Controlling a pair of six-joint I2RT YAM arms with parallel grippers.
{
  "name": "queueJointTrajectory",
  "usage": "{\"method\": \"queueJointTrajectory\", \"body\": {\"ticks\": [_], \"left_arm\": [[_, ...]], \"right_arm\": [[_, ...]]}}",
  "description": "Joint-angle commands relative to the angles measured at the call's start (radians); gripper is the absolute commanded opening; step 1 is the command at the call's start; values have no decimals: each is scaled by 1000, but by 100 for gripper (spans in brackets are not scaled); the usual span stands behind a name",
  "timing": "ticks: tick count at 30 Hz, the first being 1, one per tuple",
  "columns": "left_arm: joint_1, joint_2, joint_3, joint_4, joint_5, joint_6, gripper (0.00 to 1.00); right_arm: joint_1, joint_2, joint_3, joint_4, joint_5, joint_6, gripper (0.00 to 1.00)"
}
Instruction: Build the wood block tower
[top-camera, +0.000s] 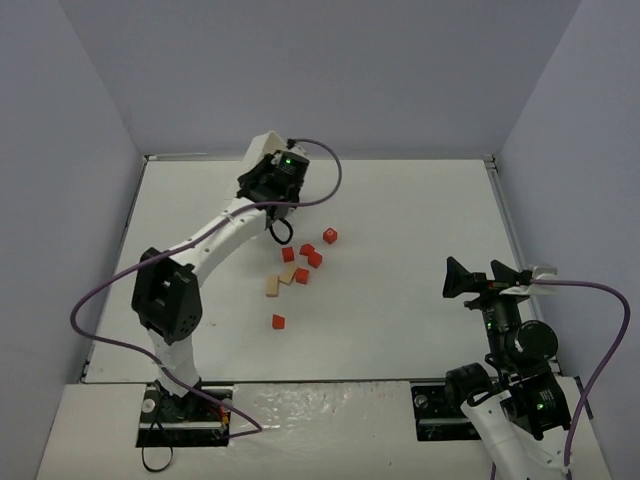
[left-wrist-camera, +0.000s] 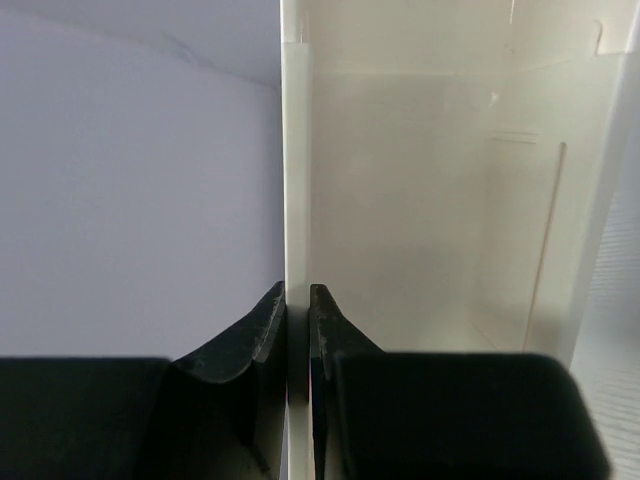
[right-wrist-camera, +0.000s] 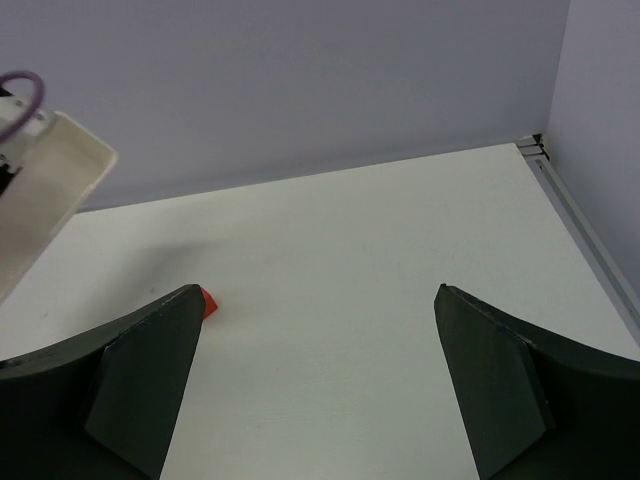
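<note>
The wood blocks lie loose and unstacked on the white table: several red cubes (top-camera: 307, 250) and two pale tan pieces (top-camera: 272, 287) near the middle, and one red cube (top-camera: 278, 321) apart in front. My left gripper (top-camera: 262, 180) is raised over the far side of the table. In the left wrist view it (left-wrist-camera: 297, 290) is shut on the thin wall of a white tray (left-wrist-camera: 297, 150). My right gripper (top-camera: 495, 280) is open and empty at the right. Its wrist view (right-wrist-camera: 320, 290) shows one red cube (right-wrist-camera: 209, 302) by the left fingertip.
The white tray (top-camera: 266, 148) hangs tilted in the air at the far middle, and it also shows in the right wrist view (right-wrist-camera: 40, 190). Purple-grey walls close off the back and sides. The left arm's purple cable (top-camera: 325, 165) loops beside the blocks.
</note>
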Motion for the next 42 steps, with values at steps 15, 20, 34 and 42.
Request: {"method": "queueJointTrajectory", "body": {"ticks": [15, 20, 34, 42], "left_arm": [[641, 173, 295, -282, 758, -352, 0], [717, 291, 433, -283, 813, -351, 0], [780, 356, 544, -278, 788, -436, 50], [722, 66, 524, -281, 771, -537, 89]], "right_arm": [[14, 109, 39, 63, -76, -5, 96], [18, 147, 42, 56, -88, -11, 96], [19, 240, 64, 43, -139, -38, 98], [19, 438, 203, 3, -192, -50, 100]]}}
